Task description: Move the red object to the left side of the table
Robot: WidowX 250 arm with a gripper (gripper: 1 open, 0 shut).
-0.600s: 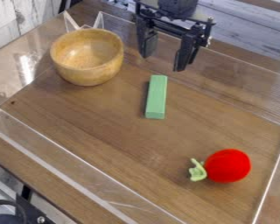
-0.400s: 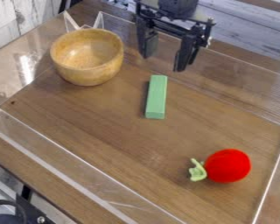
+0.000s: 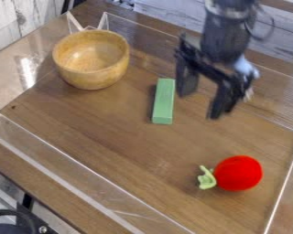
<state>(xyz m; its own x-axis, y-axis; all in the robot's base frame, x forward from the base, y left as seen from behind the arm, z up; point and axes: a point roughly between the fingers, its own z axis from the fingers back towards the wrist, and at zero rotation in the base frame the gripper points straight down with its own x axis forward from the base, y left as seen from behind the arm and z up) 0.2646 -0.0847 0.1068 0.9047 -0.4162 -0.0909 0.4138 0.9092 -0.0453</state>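
tool [image 3: 215, 99]: jaws wide, empty, pointing down above worktop [image 3: 100, 137] | red object [image 3: 240, 172]: below-right of tool, well apart, resting near front-right corner | green block [image 3: 165, 100]: just left of tool | wooden bowl [image 3: 91, 58]: far left

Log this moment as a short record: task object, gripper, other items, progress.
red object: the red object lies near the right front corner of the table, leafy stem pointing left
gripper: the gripper hangs above the table, jaws open and pointing down, holding nothing, behind the red object and apart from it
green block: the green block lies flat mid-table, just left of the gripper
wooden bowl: the wooden bowl stands at the far left, looks empty
progress: red object not yet grasped, not on the left side
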